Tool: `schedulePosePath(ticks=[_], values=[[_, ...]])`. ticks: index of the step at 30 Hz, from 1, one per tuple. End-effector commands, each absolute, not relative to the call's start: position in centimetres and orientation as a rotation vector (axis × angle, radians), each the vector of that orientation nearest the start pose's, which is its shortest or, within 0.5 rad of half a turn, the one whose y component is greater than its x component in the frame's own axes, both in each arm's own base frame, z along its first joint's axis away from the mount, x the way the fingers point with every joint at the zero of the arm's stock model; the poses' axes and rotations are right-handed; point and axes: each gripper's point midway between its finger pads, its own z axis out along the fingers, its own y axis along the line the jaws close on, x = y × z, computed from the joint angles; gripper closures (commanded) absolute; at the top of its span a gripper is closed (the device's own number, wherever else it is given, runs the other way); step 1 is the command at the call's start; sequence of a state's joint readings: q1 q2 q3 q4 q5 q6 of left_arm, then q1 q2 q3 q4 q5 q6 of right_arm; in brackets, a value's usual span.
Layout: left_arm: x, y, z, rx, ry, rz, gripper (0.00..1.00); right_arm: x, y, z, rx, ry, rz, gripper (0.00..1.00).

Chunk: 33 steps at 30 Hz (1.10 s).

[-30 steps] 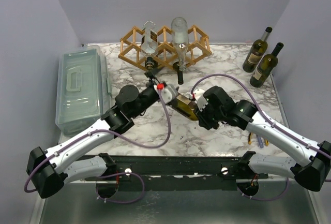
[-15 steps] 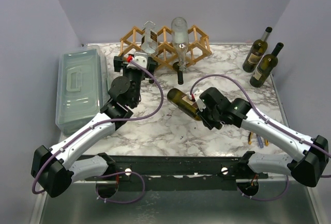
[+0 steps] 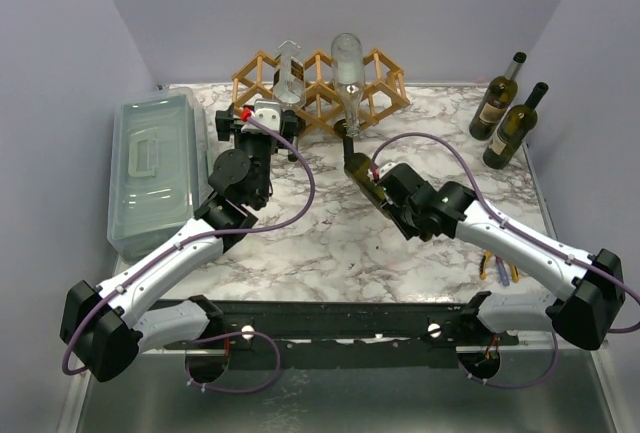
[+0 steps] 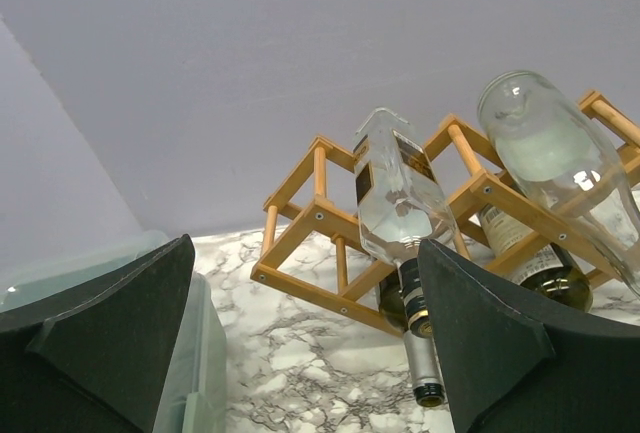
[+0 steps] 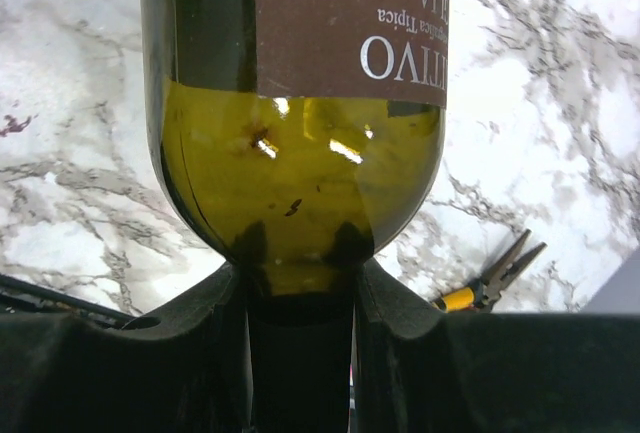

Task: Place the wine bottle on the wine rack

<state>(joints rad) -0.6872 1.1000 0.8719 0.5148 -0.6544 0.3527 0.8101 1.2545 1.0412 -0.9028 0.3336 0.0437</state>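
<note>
A grey-green plastic lidded box [image 3: 158, 168] lies at 9 o'clock on the marble counter [image 3: 330, 243], its lid on. A dark green bottle [image 3: 498, 98] and a second dark bottle [image 3: 515, 126] stand upright, just beside each other, at 2 o'clock. Yellow-handled pliers [image 3: 497, 271] lie at 4 o'clock.

Surface [image 3: 300, 243]: white marble pattern, grey veining.
Wine rack [image 3: 385, 88], 12 o'clock: light-brown wood.
Wine bottle [image 5: 300, 153]: olive-green glass, brown label, white lettering.
Right tool [image 5: 300, 283]: black fingers.
Square bottle [image 3: 289, 73] and round bottle [image 3: 347, 63] in the rack: clear glass.
Two upright bottles [image 3: 498, 98], 2 o'clock: dark green, pale labels.
Lidded box [image 3: 155, 168], 9 o'clock: translucent grey-green.
Pliers [image 5: 495, 275]: yellow handle, dark jaws.
Arms [image 3: 180, 253]: white shells, black joints, purple cables.
</note>
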Motion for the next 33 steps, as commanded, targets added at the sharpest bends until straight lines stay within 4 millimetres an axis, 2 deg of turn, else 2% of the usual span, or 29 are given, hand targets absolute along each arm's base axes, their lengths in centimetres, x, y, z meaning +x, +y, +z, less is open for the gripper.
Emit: schedulePosePath(ticks=[1,5,8,12,19,23,33], values=[[35.1,-12.8,37.4,0.089,1.327,0.152,0.06,24.5,14.3,17.8,-0.668,2.32,-0.225,0.99],[35.1,-12.9,37.4,0.092,1.326,0.148,0.06,25.1,13.1,18.2,-0.589,2.305,-0.301,0.99],[35.2,-12.9,37.3,0.091,1.328,0.148,0.06,25.8,13.2,18.3,-0.529,2.3,-0.293,0.99],[35.3,-13.0,37.1,0.097,1.331,0.148,0.06,27.7,14.6,19.2,-0.435,2.257,-0.228,0.99],[35.4,-13.3,36.8,0.108,1.336,0.149,0.06,32.3,17.3,19.4,-0.305,2.246,-0.066,0.99],[35.6,-13.4,36.6,0.12,1.34,0.155,0.06,34.7,17.6,19.4,-0.236,2.256,-0.041,0.99],[35.4,-13.7,36.9,0.127,1.33,0.134,0.07,37.7,18.1,19.6,-0.192,2.23,-0.025,0.99]])
